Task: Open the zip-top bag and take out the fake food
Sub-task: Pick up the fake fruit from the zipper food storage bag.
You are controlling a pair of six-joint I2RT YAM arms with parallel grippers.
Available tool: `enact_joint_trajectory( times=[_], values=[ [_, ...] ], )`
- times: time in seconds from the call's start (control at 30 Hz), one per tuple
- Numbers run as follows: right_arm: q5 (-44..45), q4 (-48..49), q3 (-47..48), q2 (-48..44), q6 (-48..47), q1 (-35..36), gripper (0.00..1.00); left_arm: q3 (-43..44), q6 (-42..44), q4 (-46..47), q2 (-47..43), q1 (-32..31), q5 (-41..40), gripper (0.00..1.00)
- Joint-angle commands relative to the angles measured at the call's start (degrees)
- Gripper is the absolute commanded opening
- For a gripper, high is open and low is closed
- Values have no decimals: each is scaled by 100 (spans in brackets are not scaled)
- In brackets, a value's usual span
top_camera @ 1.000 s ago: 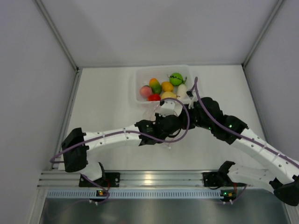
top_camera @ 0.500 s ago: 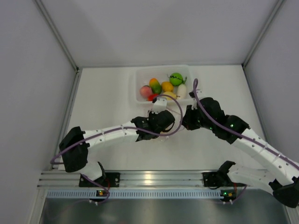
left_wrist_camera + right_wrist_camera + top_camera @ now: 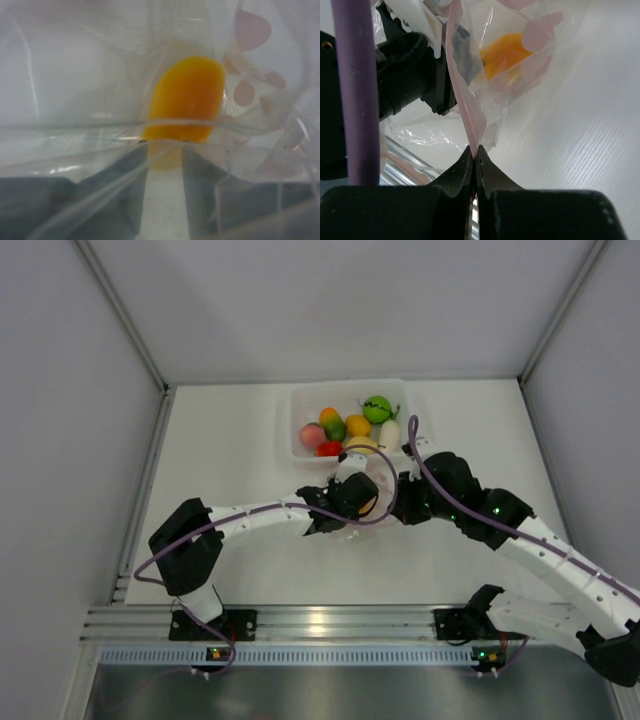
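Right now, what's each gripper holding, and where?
Right gripper pinches the bag by its pink zip strip. Left gripper, jaws apart, seems to hold nothing; orange food lies ahead.

A white table (image 3: 230, 450) sits boxed in by plain grey walls (image 3: 350, 300), an aluminium rail (image 3: 330, 620) along its near edge.

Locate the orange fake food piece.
The orange piece sits inside the zip-top bag, centre of the left wrist view, beyond the left gripper; the right gripper pinches the bag's edge.

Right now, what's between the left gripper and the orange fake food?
Clear plastic only. In the left wrist view, a crinkled fold of the zip-top bag runs across between the left gripper and the orange fake food.
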Motion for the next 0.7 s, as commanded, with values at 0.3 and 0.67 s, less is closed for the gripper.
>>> enact_joint_trajectory(
  times=[0.3, 0.67],
  values=[
    [-967, -84, -623, -560, -342, -202, 0, -133, 988, 1597, 454, 218, 1237, 41],
    [-1600, -172, -1063, -1035, -535, -466, 0, -115, 1638, 2351, 525, 183, 1351, 54]
  ],
)
